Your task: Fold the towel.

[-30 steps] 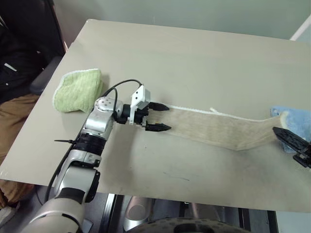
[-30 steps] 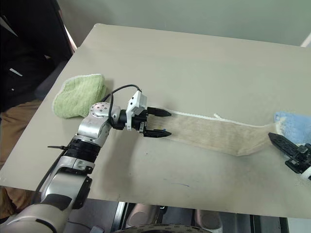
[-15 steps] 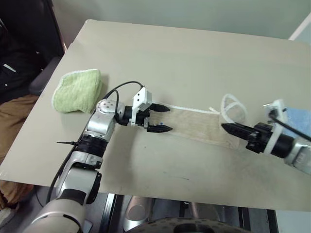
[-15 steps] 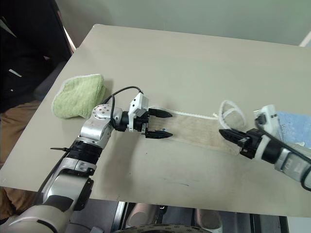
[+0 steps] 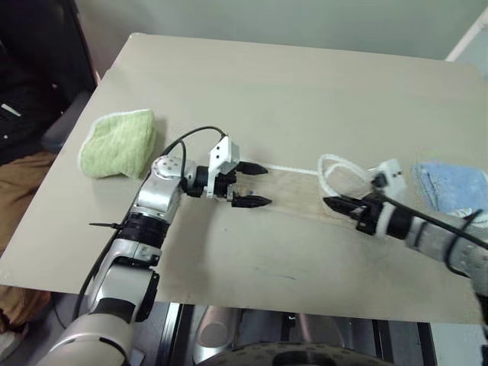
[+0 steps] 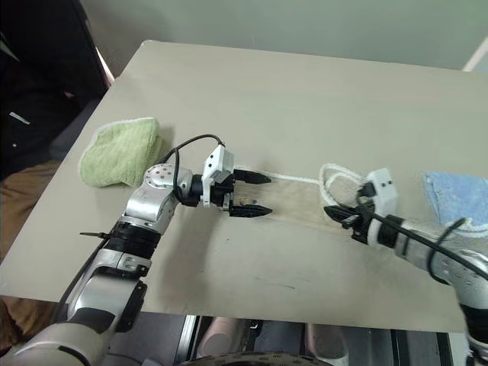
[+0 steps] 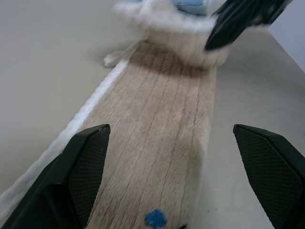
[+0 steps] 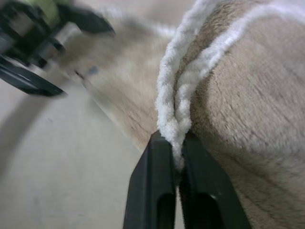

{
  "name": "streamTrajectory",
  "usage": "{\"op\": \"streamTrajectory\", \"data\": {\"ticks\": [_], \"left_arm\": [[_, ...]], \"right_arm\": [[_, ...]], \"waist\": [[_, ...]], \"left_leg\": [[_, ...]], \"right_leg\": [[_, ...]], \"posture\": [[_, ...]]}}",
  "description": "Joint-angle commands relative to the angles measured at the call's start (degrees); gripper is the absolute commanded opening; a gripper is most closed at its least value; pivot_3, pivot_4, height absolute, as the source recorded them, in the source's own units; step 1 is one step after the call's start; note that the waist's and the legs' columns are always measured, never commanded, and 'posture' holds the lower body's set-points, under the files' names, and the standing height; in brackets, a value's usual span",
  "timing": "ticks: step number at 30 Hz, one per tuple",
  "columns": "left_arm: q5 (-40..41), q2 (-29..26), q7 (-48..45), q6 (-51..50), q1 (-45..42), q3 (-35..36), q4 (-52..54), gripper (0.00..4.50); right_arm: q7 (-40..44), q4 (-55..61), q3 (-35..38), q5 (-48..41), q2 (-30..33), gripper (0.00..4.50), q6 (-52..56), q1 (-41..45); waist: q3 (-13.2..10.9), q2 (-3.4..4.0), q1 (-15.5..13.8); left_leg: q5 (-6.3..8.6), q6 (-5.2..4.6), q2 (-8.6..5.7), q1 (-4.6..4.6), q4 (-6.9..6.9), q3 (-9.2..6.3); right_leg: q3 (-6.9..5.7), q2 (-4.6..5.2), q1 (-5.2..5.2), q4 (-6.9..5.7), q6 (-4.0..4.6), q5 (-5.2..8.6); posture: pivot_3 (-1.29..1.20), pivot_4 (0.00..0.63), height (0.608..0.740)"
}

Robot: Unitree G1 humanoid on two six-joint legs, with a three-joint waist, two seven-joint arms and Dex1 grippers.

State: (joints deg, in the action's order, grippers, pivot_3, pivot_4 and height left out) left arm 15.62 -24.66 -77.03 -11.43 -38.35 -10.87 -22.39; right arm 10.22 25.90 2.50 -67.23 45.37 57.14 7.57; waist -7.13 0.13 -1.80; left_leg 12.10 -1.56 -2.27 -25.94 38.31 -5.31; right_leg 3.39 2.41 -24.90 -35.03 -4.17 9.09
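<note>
Beige terry towel (image 5: 293,191), ribbed pile, white corded edging (looped up at right): right hand (image 8: 177,160) pinches the cord; left hand (image 5: 252,185) gapes wide over its left end.

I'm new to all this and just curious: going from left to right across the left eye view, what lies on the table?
Green cloth → left pincer, open at one end of the towel → right pincer, pinching the towel's other end → blue cloth.
</note>
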Motion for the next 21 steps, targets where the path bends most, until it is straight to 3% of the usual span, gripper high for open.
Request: {"op": "streamTrajectory", "data": {"ticks": [1, 8, 10, 15, 19, 21], "left_arm": [[0.4, -0.5, 0.2, 0.4, -0.4, 1.2, 1.2, 4.50], [1.2, -0.6, 0.1, 0.3, -1.5, 2.1, 0.2, 4.50], [3.0, 0.1, 0.0, -0.8, -2.2, 3.5, 0.2, 4.50], [8.4, 3.6, 1.2, -3.9, -3.5, 7.2, 1.0, 4.50], [9.2, 8.5, 2.6, -3.1, -4.6, 7.5, -1.3, 4.50], [7.7, 11.0, 4.3, -1.7, -5.6, 7.0, -3.5, 4.09]], "right_arm": [[1.8, 1.2, 0.0, 2.8, -0.8, 1.36, -0.2, 1.8], [5.3, 3.8, 2.6, 3.1, -0.6, 3.77, 0.4, 0.0], [5.8, 4.4, 6.6, -0.6, -0.4, 4.47, 0.7, -1.1], [7.2, 4.9, 15.9, -4.6, -2.0, 4.47, -3.4, -2.7], [7.8, 4.2, 18.2, 0.2, -4.4, 3.53, -8.5, -4.4], [8.5, 4.2, 17.0, 3.8, -4.9, 2.79, -10.3, -5.4]], "waist": [[0.0, 0.01, 0.0], [0.0, 0.00, 0.0], [0.0, 0.01, -0.1], [0.0, 0.00, -0.2], [0.0, 0.00, -0.2], [0.0, 0.00, -0.2]], "left_leg": [[-0.06, -0.02, 0.00, -0.03, 0.00, 0.00], [-0.23, 0.06, -0.01, -0.05, -0.01, -0.01], [-0.24, 0.13, -0.01, -0.06, -0.03, -0.01], [-0.21, 0.27, -0.03, -0.11, -0.03, 0.01], [-0.26, 0.19, -0.02, -0.10, -0.04, 0.00], [-0.35, 0.03, -0.02, -0.08, -0.04, 0.00]], "right_leg": [[-0.01, 0.00, 0.00, 0.01, 0.00, -0.03], [0.00, 0.00, 0.01, 0.05, 0.40, -0.08], [0.01, 0.00, 0.00, 0.05, 0.56, -0.01], [0.03, 0.01, 0.00, 0.06, 0.56, -0.02], [0.01, 0.01, 0.02, 0.06, 0.56, 0.00], [0.02, 0.01, 0.03, 0.05, 0.36, -0.11]], "posture": [[0.00, 0.150, 0.740], [0.00, 0.150, 0.740], [0.00, 0.150, 0.740], [0.00, 0.150, 0.740], [0.00, 0.150, 0.740], [0.00, 0.150, 0.740]]}}
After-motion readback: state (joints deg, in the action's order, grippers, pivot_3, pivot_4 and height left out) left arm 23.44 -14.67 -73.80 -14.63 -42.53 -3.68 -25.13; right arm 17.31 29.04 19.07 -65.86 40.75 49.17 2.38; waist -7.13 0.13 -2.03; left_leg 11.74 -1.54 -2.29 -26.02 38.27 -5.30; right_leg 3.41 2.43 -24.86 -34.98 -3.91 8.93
